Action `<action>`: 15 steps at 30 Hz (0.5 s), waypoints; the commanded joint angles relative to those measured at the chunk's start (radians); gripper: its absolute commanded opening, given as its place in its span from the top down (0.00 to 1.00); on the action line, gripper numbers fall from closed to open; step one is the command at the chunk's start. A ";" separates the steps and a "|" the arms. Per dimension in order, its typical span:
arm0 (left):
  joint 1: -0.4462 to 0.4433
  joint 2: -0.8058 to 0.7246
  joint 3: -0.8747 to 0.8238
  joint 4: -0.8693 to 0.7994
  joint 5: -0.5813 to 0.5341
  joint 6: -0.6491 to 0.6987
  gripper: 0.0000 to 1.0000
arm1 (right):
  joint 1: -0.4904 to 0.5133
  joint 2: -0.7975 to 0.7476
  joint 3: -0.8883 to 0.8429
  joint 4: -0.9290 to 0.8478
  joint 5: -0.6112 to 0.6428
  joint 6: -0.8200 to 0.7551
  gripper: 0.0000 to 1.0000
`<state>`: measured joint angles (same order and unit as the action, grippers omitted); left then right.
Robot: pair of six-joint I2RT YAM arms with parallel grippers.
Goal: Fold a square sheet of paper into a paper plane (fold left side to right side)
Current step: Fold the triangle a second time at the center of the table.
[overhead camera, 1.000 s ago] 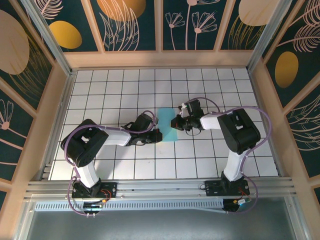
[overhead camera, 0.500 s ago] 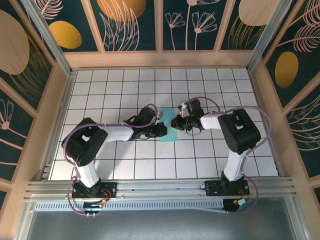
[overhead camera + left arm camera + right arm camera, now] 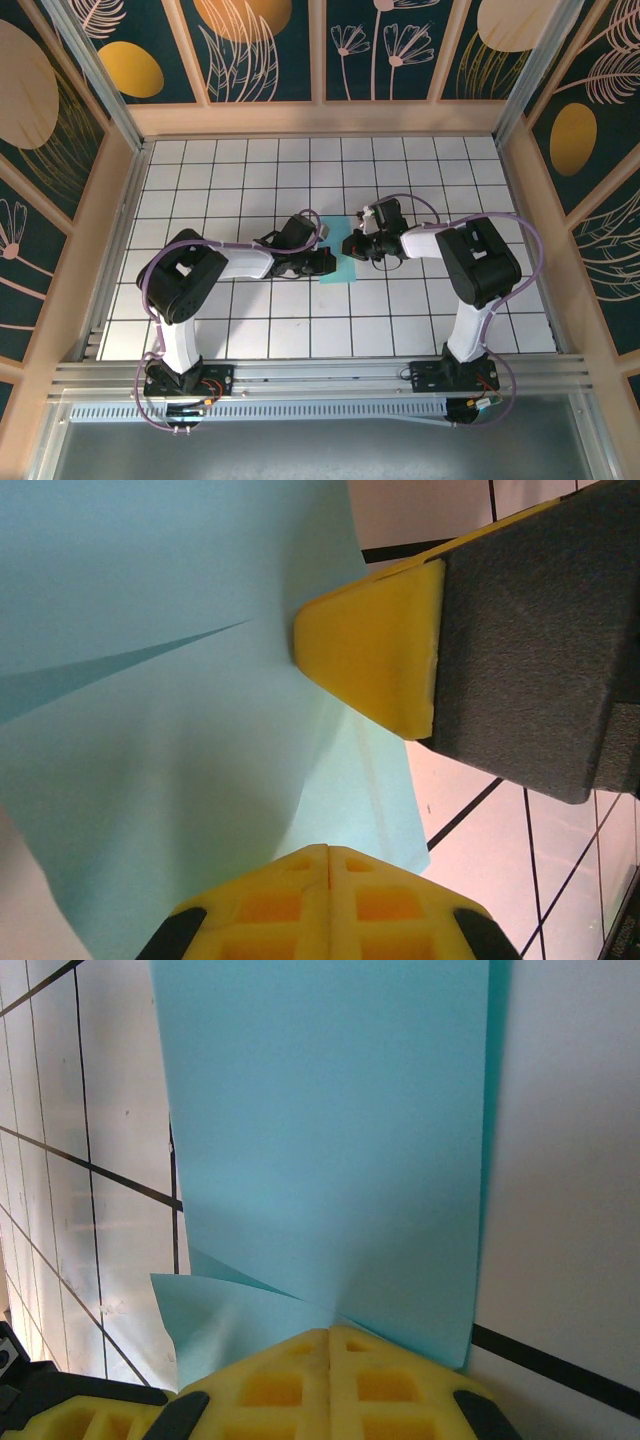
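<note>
The square sheet of paper (image 3: 337,273) is light cyan and lies mid-table, doubled over loosely with one layer bulging up. My left gripper (image 3: 324,262) comes in from the left at the sheet's near part. In the left wrist view its jaws (image 3: 330,850) are shut on the raised layer (image 3: 150,730), whose edge runs up from the tip. My right gripper (image 3: 349,246) stands at the sheet's right edge. In the right wrist view its jaws (image 3: 330,1330) are shut where the sheet (image 3: 330,1140) and a lifted flap (image 3: 230,1310) meet. The two grippers are close together.
The white grid-tile table (image 3: 230,190) stretches round the sheet on all sides. Wooden-framed patterned walls (image 3: 320,115) close in the back and both sides. A metal rail (image 3: 320,378) with the two arm bases runs along the near edge.
My left gripper has moved up and to the right, from the sheet's near-left corner onto the sheet, closer to the right gripper. The right gripper has stayed put.
</note>
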<state>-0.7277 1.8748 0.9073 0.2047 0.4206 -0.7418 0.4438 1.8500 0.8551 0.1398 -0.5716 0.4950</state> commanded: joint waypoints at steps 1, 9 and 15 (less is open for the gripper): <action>-0.007 0.019 -0.023 -0.018 0.009 0.022 1.00 | -0.013 0.040 -0.001 -0.091 0.065 -0.032 1.00; -0.009 -0.002 -0.078 -0.001 0.021 0.030 1.00 | -0.013 0.058 0.016 -0.123 0.087 -0.045 1.00; -0.008 -0.032 -0.113 -0.009 0.024 0.052 1.00 | -0.021 0.061 0.021 -0.133 0.092 -0.050 1.00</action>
<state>-0.7277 1.8610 0.8360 0.2611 0.4232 -0.7197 0.4412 1.8606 0.8814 0.0959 -0.5747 0.4759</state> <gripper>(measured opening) 0.048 0.051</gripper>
